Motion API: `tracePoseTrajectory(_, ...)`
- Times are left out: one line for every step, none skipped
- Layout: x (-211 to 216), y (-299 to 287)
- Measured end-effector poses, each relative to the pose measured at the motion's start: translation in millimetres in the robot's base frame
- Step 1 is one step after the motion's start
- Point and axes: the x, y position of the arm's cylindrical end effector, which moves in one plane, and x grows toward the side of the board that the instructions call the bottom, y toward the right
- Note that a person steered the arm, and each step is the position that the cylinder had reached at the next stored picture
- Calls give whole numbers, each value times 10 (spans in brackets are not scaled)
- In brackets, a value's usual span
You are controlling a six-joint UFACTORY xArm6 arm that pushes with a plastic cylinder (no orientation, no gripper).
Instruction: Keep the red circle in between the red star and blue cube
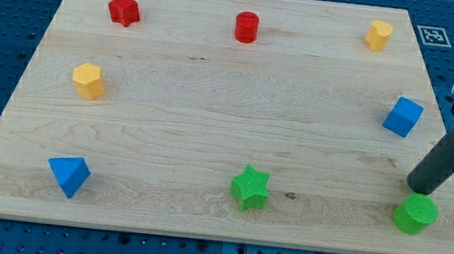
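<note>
The red circle (247,27) stands near the view's top centre of the wooden board (213,100). The red star (124,9) is at the top left. The blue cube (403,117) is at the right edge, mid-height. The circle lies right of the star and up-left of the cube. My tip (416,188) rests at the lower right, just above the green circle (416,214) and well below the blue cube, far from the red circle.
A yellow block (379,35) sits at the top right, a yellow hexagon-like block (89,80) at the left, a blue triangle-like block (69,175) at the bottom left, and a green star (250,188) at the bottom centre. A blue pegboard table surrounds the board.
</note>
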Motion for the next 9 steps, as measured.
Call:
tracePoseTrajectory(0, 0)
tracePoseTrajectory(53, 0)
tracePoseTrajectory(52, -76)
tracePoseTrajectory(-218, -438)
tracePoseTrajectory(-574, -983)
tracePoseTrajectory(-948, -1672)
tracePoseTrajectory(-1234, -2343)
tracePoseTrajectory(-1249, -2504)
tracePoseTrajectory(-1249, -2504)
